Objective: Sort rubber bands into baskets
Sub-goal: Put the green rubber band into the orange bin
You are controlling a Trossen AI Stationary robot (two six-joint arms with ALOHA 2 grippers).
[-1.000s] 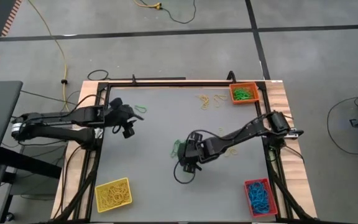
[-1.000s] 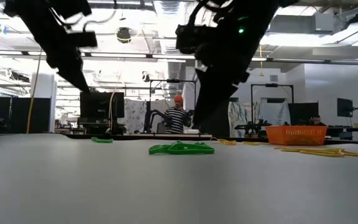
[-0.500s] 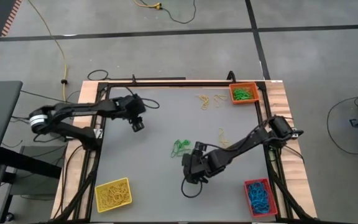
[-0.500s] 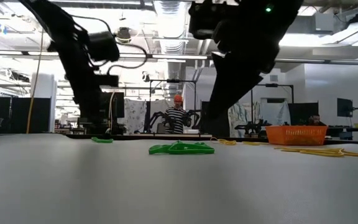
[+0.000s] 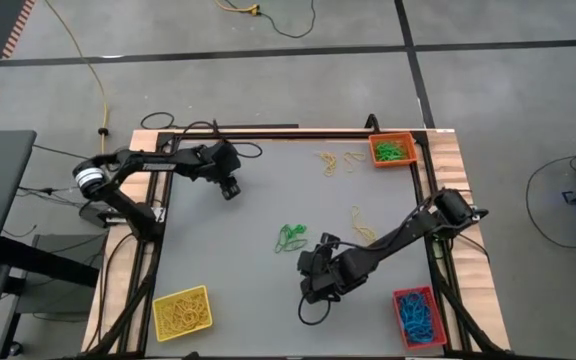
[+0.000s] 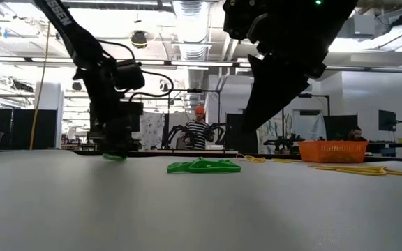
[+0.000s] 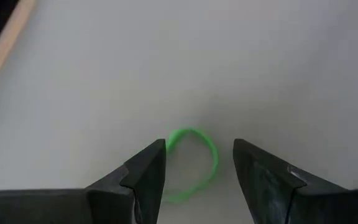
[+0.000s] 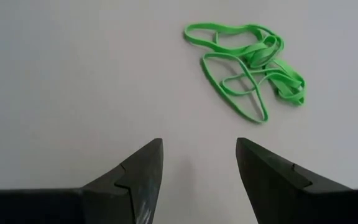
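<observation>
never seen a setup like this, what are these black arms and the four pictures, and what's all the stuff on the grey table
These are two robot arms at a table, each ending in a two-finger gripper. One picture looks straight down, one looks level across the tabletop, and two come from cameras on the wrists.

The left gripper hangs open over a single green rubber band. The right gripper is open too, near a green tangle of bands. Neither holds anything.

Loose yellow bands lie near the orange basket, which holds green ones. The yellow basket holds yellow bands, the red basket blue ones.
</observation>
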